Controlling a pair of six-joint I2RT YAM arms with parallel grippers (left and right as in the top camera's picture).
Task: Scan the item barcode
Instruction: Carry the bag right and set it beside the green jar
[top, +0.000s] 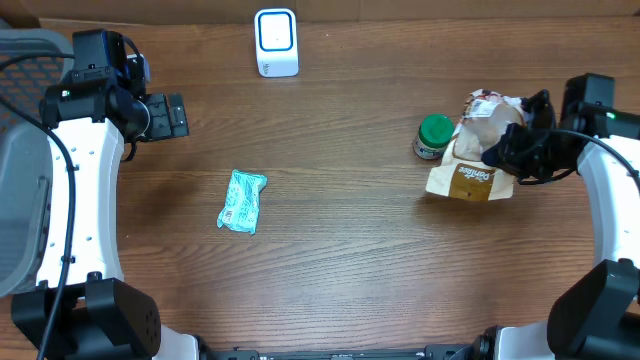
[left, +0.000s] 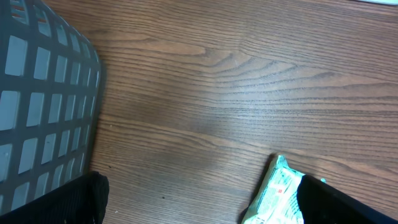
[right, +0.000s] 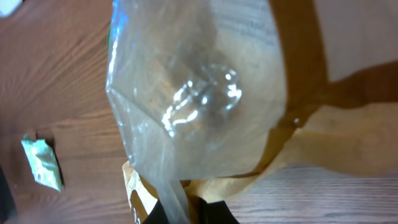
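Clamped shut, the right hand (top: 503, 152) pinched the crumpled upper part of the brown paper bag with a clear plastic window (top: 468, 178). The bag sat at about 3 o'clock on the wooden surface (top: 340, 250). Its printed brown end pointed toward 6 o'clock and its clear, wrinkled end toward 12 o'clock. In the right wrist view the clear film of the bag (right: 199, 93) filled most of the frame, with brown paper around it. Whether the bag was lifted off the surface could not be told.

Just beside the bag, at its 10 o'clock, stood a small round jar with a green lid (top: 434, 135), touching or almost touching the bag's edge. A white box-shaped scanner with a blue-edged face (top: 276, 42) stood well apart, at 12 o'clock on the surface.

A flat teal plastic packet (top: 242, 201) lay at about 8 o'clock from the surface's middle, well apart from the bag. It also showed small at 9 o'clock in the right wrist view (right: 42, 163).

At 10 o'clock the left hand (top: 175, 115) hung with its jaws spread wide and nothing between them. Its wrist view showed the teal packet (left: 277, 196) at 5 o'clock, partly behind one dark finger (left: 339, 204). A grey plastic lattice basket (left: 37, 93) stood at 9 o'clock.
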